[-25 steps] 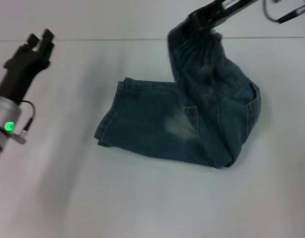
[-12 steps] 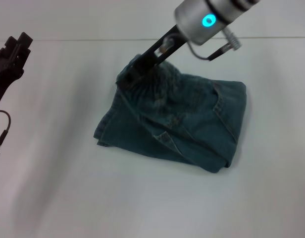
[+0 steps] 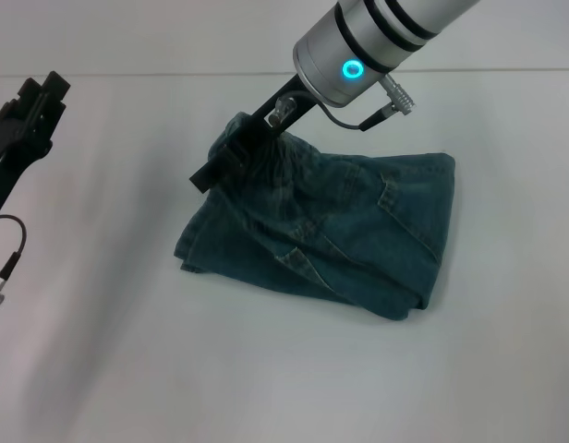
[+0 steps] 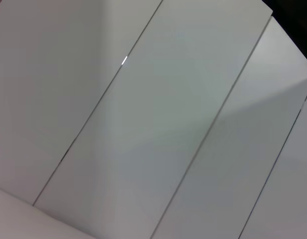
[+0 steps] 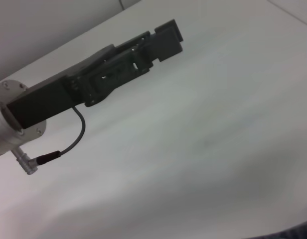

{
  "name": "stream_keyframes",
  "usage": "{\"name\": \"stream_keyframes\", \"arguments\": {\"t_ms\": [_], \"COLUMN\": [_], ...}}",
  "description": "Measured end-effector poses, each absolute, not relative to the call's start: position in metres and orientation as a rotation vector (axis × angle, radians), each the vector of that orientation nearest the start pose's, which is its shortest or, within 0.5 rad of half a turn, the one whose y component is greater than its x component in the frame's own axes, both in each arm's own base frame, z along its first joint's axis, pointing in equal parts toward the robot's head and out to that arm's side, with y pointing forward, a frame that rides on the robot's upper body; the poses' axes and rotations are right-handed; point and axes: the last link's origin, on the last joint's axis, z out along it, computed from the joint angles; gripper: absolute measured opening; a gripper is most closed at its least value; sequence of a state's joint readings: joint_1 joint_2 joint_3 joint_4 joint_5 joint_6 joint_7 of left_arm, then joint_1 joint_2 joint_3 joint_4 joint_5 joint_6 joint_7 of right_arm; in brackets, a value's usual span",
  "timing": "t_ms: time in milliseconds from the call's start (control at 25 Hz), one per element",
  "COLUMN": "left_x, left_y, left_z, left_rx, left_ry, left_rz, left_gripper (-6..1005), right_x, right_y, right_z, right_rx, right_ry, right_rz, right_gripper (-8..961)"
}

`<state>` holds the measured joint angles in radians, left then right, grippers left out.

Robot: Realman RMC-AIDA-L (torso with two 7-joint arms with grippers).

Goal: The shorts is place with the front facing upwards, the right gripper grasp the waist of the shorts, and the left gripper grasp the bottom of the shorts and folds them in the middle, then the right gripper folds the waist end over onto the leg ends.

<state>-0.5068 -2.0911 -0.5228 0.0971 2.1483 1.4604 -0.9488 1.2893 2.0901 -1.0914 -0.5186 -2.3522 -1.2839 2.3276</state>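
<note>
The blue denim shorts lie folded on the white table in the head view. My right gripper reaches in from the upper right and is opening to let go of the waist of the shorts, which bunches up over the left part of the pile. The leg ends lie flat at the lower left, partly under the folded cloth. My left gripper hangs raised at the far left, open and holding nothing, well apart from the shorts. It also shows in the right wrist view as the left gripper.
The table's far edge runs across the back of the head view. A cable with a plug dangles from the left arm. The left wrist view shows only pale wall panels.
The right gripper has carried the waist from the back right, over and down to the left, laying the cloth across the legs. The left arm has drawn back toward the left edge.
</note>
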Motion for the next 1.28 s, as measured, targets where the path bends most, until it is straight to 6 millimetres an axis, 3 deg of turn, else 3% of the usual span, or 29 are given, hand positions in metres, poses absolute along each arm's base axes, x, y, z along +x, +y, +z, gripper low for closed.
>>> {"name": "stream_keyframes", "arguments": {"t_ms": [400, 600, 800, 1040, 1160, 1280], "left_x": [-0.313, -0.315, -0.314, -0.319, -0.323, -0.324], "left_y": [0.321, 0.32, 0.32, 0.317, 0.312, 0.308], "left_z": [0.005, 0.004, 0.001, 0.006, 0.016, 0.026], "left_rx": [-1.643, -1.641, -1.655, -1.668, -1.729, -1.88], "left_ry": [-0.904, -0.91, -0.918, -0.937, -0.953, -0.97], "left_rz": [-1.277, -1.27, -1.261, -1.267, -1.27, -1.244], "left_gripper": [477, 480, 484, 488, 490, 492], "right_x": [0.039, 0.031, 0.023, 0.041, 0.063, 0.101], "right_y": [0.417, 0.413, 0.411, 0.412, 0.404, 0.39], "right_z": [-0.086, -0.084, -0.078, -0.051, -0.024, 0.005], "right_rx": [-2.986, -3.008, -3.027, -3.004, -2.992, -2.947], "right_ry": [0.674, 0.595, 0.544, 0.608, 0.683, 0.75], "right_rz": [-0.197, -0.291, -0.313, -0.101, 0.122, 0.401], "right_gripper": [621, 851, 884, 882, 880, 879]}}
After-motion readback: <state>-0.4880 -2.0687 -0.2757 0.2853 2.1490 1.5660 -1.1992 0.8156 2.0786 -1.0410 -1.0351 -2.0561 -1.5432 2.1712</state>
